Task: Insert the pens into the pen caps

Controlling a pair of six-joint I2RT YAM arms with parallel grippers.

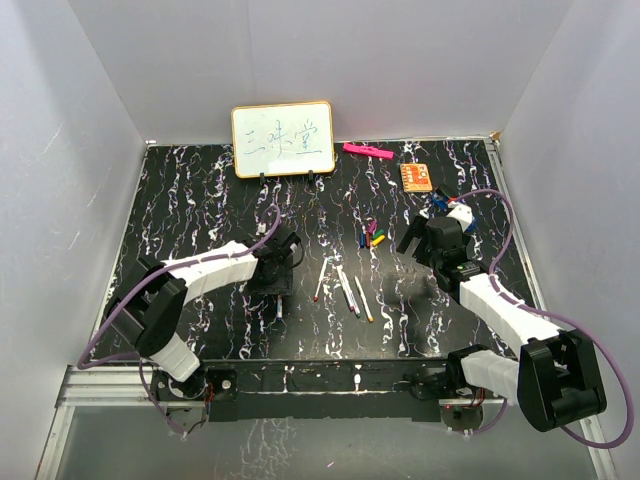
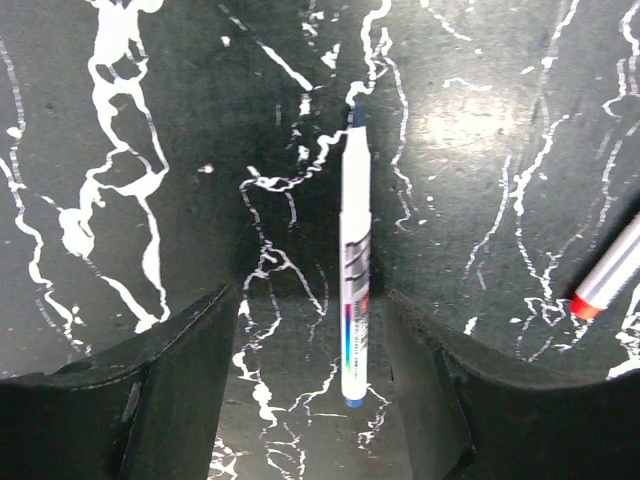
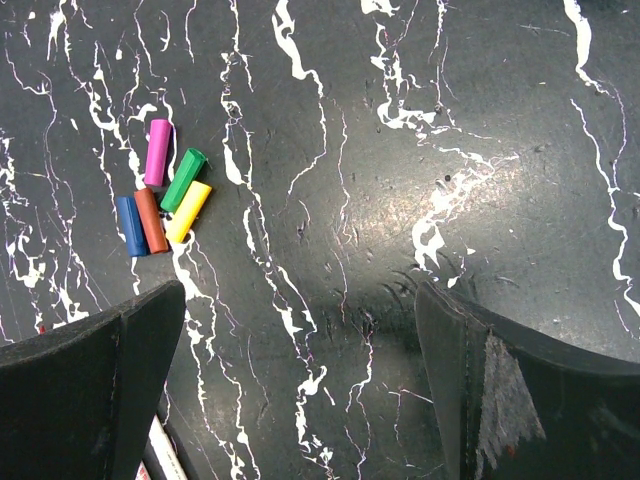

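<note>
Several white-barrelled pens (image 1: pixel 340 285) lie at the table's middle. One blue-tipped pen (image 2: pixel 355 270) lies on the table between my left gripper's (image 2: pixel 310 400) open jaws, nearer the right finger (image 2: pixel 480 390); a red-ended pen (image 2: pixel 610 275) lies to the right. The caps (image 1: pixel 372 238) sit in a cluster: purple (image 3: pixel 157 152), green (image 3: pixel 183 180), yellow (image 3: pixel 188 211), red-brown (image 3: pixel 152 220), blue (image 3: pixel 130 225). My right gripper (image 3: pixel 300 390) is open and empty over bare table, right of the caps. In the top view the left gripper (image 1: pixel 272 272) is left of the pens and the right gripper (image 1: pixel 420 242) right of the caps.
A small whiteboard (image 1: pixel 283 140) stands at the back. A pink highlighter (image 1: pixel 367 151) and an orange card (image 1: pixel 417 177) lie at the back right. A blue clip-like object (image 1: pixel 440 205) sits behind the right gripper. White walls enclose the table.
</note>
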